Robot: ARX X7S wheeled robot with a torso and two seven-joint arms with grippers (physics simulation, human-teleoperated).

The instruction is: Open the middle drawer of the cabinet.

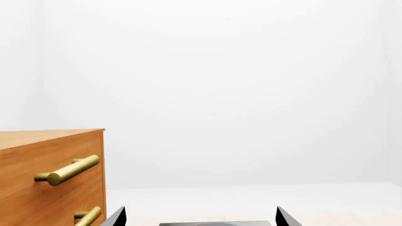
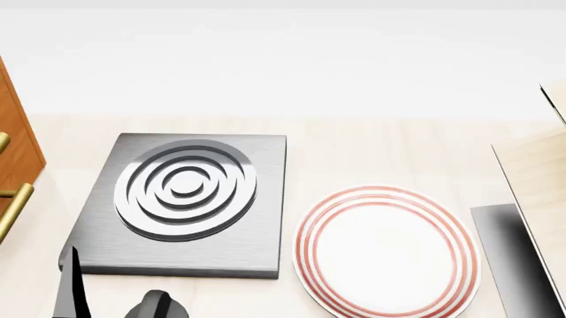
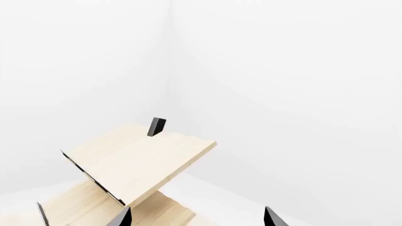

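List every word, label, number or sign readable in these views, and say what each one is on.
There are none. No text, number or sign shows on the cabinet, its brass handles, the grey hotplate, the red-rimmed plate or the pale wooden rack. Nothing is merely too small or blurred either: these surfaces are plain.

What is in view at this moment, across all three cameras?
cabinet: one, orange-brown wood, far left of head view.
brass bar handles: two visible, on cabinet front.
hotplate: one, grey with concentric rings, left-centre on counter.
plate: one, white with red rim rings, right of hotplate.
rack: one, pale wood, right edge.
counter: light wood.
left gripper: black, jaws open, empty.
right gripper: black, jaws open, empty.
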